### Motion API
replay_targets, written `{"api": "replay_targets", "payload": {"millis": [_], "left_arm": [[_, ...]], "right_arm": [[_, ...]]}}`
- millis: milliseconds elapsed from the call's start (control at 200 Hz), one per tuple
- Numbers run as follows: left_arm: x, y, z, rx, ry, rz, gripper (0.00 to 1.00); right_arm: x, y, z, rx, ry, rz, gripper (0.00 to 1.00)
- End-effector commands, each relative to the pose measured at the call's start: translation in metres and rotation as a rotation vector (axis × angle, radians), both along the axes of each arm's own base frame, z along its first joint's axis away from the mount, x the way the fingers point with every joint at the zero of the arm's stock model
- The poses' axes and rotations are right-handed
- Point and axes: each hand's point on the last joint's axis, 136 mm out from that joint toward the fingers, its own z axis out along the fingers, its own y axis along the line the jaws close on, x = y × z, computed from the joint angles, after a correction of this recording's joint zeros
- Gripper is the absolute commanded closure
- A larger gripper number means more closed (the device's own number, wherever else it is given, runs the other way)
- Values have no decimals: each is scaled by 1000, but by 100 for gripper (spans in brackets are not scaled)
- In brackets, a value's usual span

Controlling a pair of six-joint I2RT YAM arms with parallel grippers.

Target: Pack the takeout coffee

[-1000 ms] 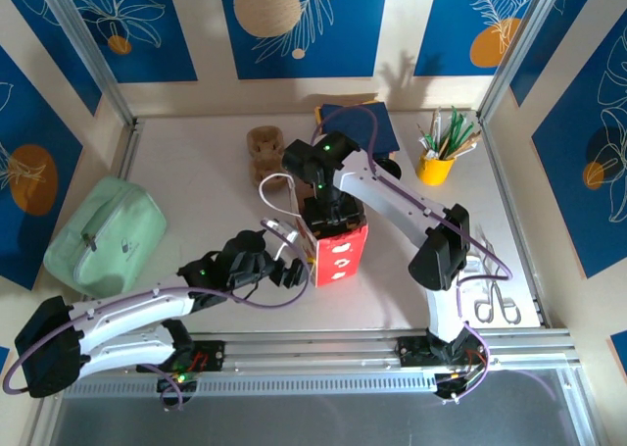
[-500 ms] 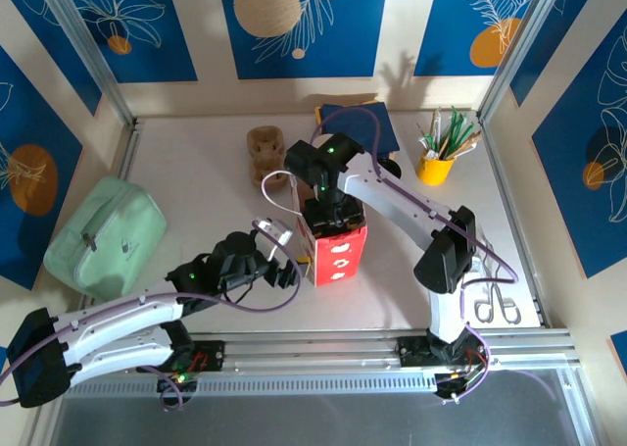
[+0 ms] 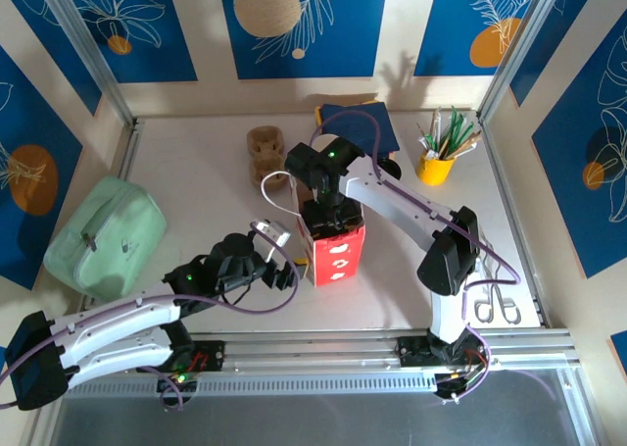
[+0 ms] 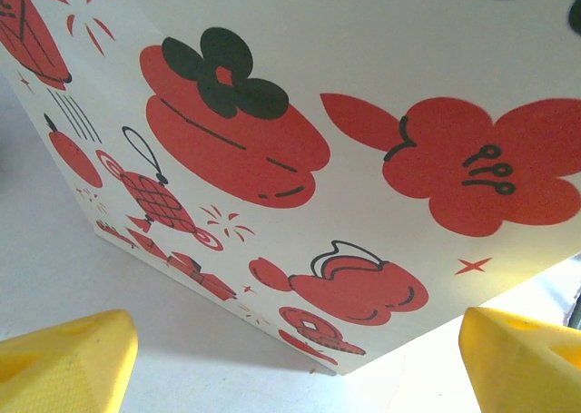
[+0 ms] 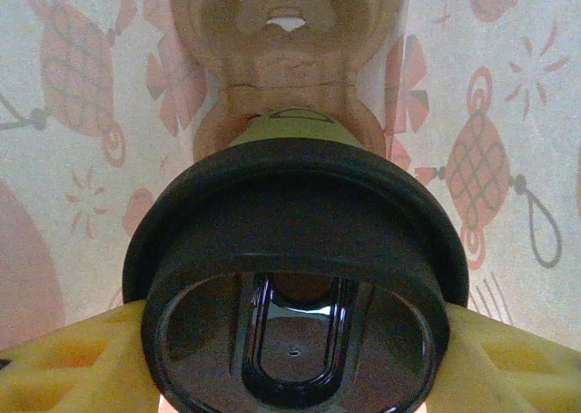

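Observation:
The takeout coffee (image 5: 295, 277), a lime-green cup under a round black lid, hangs inside a red-and-white paper bag (image 3: 341, 258). My right gripper (image 5: 290, 358) is shut on it, one yellow finger (image 5: 64, 358) on each side of the lid. From above, the right gripper (image 3: 329, 221) reaches down into the bag's mouth and hides the cup. A brown cardboard carrier (image 5: 281, 50) lies below the cup in the bag. My left gripper (image 3: 279, 270) stands open just left of the bag. In the left wrist view the bag's printed side (image 4: 300, 159) fills the space above the open left gripper (image 4: 290, 368).
A mint-green pouch (image 3: 103, 232) lies at the left. At the back stand a brown cup carrier (image 3: 265, 147), a dark blue stack (image 3: 358, 121) and a yellow pot of utensils (image 3: 436, 164). Scissors (image 3: 495, 304) lie at the near right.
The left arm has barely moved. The right gripper has stayed in the bag's mouth with the cup.

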Motion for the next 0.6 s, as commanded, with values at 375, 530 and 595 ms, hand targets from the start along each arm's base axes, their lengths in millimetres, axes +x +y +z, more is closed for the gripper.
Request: {"api": "replay_targets", "payload": {"millis": [375,530,595], "left_arm": [[-1,7,2,14,-20,17,8],[0,9,5,13,-33,23,8],[1,9,7,12,-40,25,8]], "right_arm": [[-8,-2,2,11,-3,10,40],[-8,-1,3,14,-2,8,40],[-8,-1,4,13,-5,9,40]]}}
